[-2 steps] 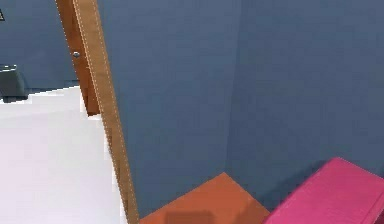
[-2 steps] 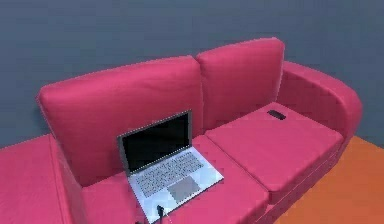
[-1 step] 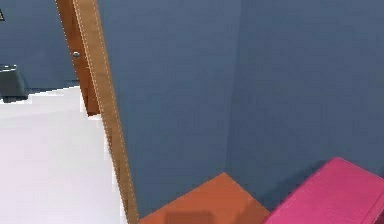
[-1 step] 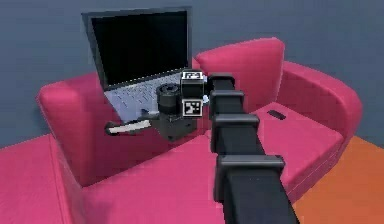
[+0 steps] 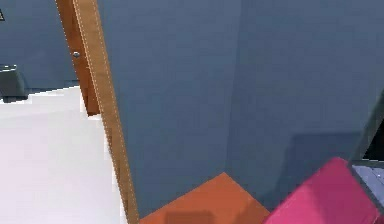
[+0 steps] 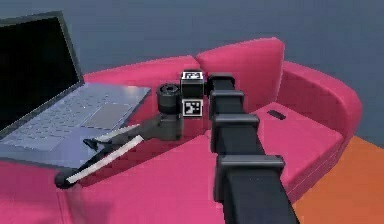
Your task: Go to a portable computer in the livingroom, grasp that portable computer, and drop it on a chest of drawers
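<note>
An open laptop (image 6: 60, 105) with a dark screen and grey keyboard lies on the seat of a pink sofa (image 6: 300, 100) at the arm side view's left. The dark arm (image 6: 245, 150) rises from the bottom edge, with two white marked squares (image 6: 192, 92) at its end. The gripper (image 6: 75, 163) reaches left from them, its thin fingers (image 6: 105, 160) lying along the laptop's near edge. I cannot tell whether it holds anything. In the forward view a grey laptop corner (image 5: 370, 175) shows at the right edge on the pink sofa (image 5: 325, 200).
A blue-grey wall (image 5: 200, 90) stands close ahead, with a wooden door frame (image 5: 95, 70) at its left. Beyond the frame lies pale floor (image 5: 45, 160) and a dark object (image 5: 10, 82). Orange floor (image 5: 205, 200) runs below the wall. A small dark thing (image 6: 277, 117) lies on the sofa seat.
</note>
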Motion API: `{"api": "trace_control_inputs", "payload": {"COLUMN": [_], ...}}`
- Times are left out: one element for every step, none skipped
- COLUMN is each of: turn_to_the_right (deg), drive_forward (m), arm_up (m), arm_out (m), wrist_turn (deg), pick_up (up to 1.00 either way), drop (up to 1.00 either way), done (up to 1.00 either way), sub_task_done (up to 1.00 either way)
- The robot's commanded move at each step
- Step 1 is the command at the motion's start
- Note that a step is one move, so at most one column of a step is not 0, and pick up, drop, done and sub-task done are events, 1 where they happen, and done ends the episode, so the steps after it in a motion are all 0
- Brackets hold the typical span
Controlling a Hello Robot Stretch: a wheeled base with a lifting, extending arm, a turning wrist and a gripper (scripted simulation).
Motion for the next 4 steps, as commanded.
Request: {"api": "trace_control_inputs", "payload": {"turn_to_the_right": [0.0, 0.0, -45.0, -45.0], "drive_forward": [0.0, 0.0, 0.0, 0.0], "arm_up": [0.0, 0.0, 0.0, 0.0], "arm_out": [0.0, -0.18, 0.0, 0.0], "wrist_turn": [-42.0, 0.0, 0.0, 0.0], "pick_up": [0.0, 0.0, 0.0, 0.0], "drop": [0.0, 0.0, 0.0, 0.0], "done": [0.0, 0.0, 0.0, 0.0], "sub_task_done": [0.0, 0.0, 0.0, 0.0]}}
